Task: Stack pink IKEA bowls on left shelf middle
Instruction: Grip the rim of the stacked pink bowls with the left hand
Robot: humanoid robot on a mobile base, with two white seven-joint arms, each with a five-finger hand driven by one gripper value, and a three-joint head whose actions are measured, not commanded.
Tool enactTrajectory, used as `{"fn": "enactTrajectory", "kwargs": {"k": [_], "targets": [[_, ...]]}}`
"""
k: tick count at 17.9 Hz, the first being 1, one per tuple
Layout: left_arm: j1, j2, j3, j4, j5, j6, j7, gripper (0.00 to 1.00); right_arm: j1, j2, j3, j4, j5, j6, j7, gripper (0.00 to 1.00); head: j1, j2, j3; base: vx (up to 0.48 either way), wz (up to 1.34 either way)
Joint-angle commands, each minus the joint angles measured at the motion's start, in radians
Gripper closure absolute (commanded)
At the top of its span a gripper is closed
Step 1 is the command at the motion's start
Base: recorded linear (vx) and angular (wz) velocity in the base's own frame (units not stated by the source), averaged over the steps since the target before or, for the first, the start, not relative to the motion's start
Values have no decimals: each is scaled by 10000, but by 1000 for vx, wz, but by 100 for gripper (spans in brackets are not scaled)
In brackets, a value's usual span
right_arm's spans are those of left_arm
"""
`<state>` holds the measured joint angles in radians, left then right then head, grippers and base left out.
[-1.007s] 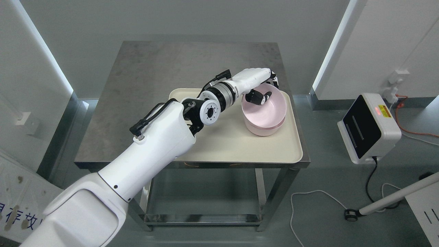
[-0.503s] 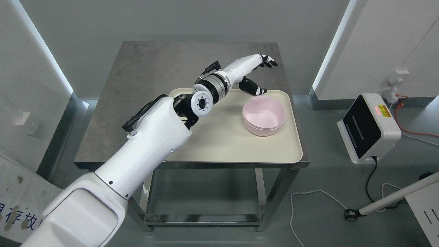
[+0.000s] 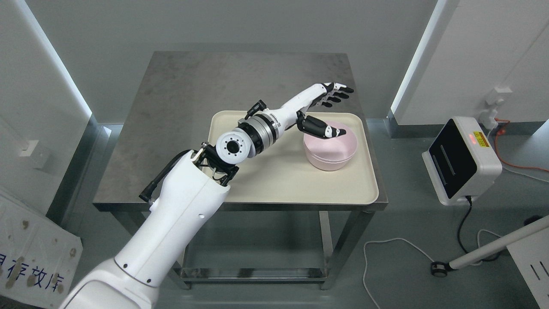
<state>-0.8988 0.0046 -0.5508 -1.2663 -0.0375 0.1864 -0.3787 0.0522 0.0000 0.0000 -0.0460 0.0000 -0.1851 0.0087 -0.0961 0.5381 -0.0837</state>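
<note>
With its fingers spread straight and holding nothing, the left hand (image 3: 319, 105) hangs in the air above the far right part of a cream tray (image 3: 274, 189), its thumb (image 3: 319, 128) reaching out over the far rim of the pink bowls (image 3: 330, 148). These bowls sit nested one inside the other on the tray, just under and in front of the hand, and nothing grips them. Judging from this, the stacking step looks done and the hand is free; if the stack is meant to go to a shelf, the next move would call for closing the fingers over the rim of the stack and lifting both bowls together without letting the upper one slide. No shelf can be seen from the head view, so where the stack should go cannot be told. Behind the hand, the white left arm (image 3: 184, 214) runs down to the lower left corner. The right arm is out of sight. The tray rests on the front right part of a grey metal table (image 3: 171, 94) with steel legs. Beyond the table stands a pale wall with bright vertical light strips on both sides. On the grey floor to the right sits a white box with a black face (image 3: 461, 161) (a small red light glows on it), with cables trailing beside it.
</note>
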Motion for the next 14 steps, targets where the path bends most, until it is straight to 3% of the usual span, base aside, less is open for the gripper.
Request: {"fn": "enactTrajectory", "kwargs": {"k": [1,4,8,10,14], "targets": [[874,872,847,-2922,238,99,-585,25,0,-174,-92,0,77,-6,-56,0,0,0,0,0,0],[705,1181,-102,-2983,-710,99,-616,25,0,-174,-92,0,77,-6,-56,0,0,0,0,0,0],[719,937,-2112,-2861,-3835,145,-1364,25,0,-174,-92,0,77,-6,-56,0,0,0,0,0,0],[735,129,-2223,-2343,-4958,145,-1643,25,0,-174,-92,0,77,-6,-56,0,0,0,0,0,0],[277,129,-2146,-976,-5485,145,-1659,26,0,-174,-92,0,77,-6,-56,0,0,0,0,0,0]]}}
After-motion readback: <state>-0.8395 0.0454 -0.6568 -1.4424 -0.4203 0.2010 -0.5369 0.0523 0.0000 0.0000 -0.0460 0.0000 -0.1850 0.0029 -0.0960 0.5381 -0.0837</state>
